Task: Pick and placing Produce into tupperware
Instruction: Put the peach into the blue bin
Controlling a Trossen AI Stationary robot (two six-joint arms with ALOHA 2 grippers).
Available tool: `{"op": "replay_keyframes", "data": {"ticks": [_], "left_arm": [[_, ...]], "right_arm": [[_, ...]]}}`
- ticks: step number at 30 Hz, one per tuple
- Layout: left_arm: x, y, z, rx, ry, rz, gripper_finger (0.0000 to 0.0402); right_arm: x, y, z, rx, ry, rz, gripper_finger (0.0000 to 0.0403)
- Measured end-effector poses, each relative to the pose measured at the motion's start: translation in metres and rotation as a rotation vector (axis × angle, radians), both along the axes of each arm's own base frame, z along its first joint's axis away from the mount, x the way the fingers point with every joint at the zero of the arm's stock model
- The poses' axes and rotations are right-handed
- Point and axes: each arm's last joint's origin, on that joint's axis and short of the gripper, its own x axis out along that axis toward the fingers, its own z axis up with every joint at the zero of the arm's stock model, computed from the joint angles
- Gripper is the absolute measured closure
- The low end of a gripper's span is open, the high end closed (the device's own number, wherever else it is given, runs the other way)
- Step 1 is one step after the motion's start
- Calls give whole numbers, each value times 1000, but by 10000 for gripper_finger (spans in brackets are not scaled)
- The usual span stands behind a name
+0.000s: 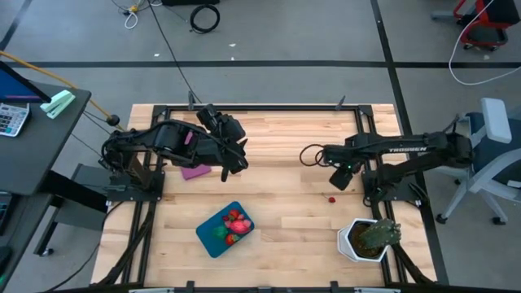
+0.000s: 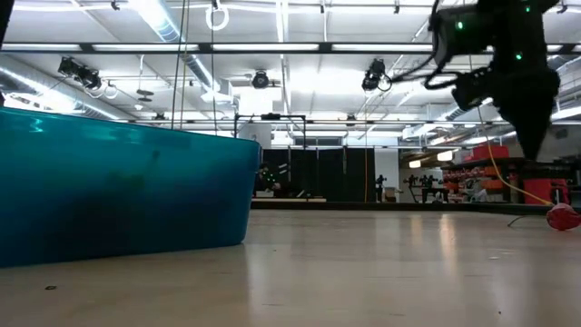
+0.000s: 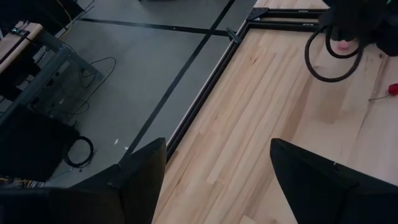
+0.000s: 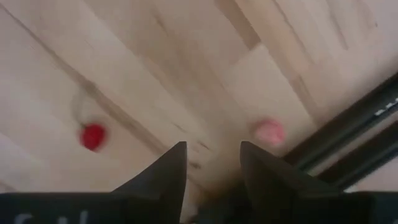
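Observation:
The teal tupperware (image 1: 213,239) sits at the table's near middle and fills the left of the low view (image 2: 118,195). It holds red, pink and green produce (image 1: 234,223). One small red piece (image 1: 332,198) lies loose on the wood right of centre, seen also in the right wrist view (image 4: 93,136) and the low view (image 2: 563,216). A pink piece (image 4: 268,132) lies close by my right gripper (image 4: 212,158), which hovers open above the table (image 1: 338,179), beside both pieces. My left gripper (image 3: 217,180) hangs open and empty above the table's far middle (image 1: 236,159).
A flat purple rectangle (image 1: 195,172) lies under the left arm. A spiky green plant in a white pot (image 1: 368,238) stands at the near right corner. Black frame rails (image 1: 269,107) border the table. Bare wood lies between the container and the loose red piece.

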Motion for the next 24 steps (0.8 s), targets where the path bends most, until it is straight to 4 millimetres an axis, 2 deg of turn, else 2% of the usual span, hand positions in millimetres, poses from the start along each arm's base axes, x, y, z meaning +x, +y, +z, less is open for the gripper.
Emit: {"op": "replay_keyframes", "data": {"ticks": [6, 15, 24], "left_arm": [[0, 0, 0, -1, -2, 1, 111], [0, 0, 0, -2, -7, 1, 111], [0, 0, 0, -2, -6, 1, 111]], "right_arm": [[-7, -1, -22, 126, 87, 131, 245], [-1, -10, -46, 116, 233, 174, 245], [4, -27, -71, 204, 381, 178, 245]]}}
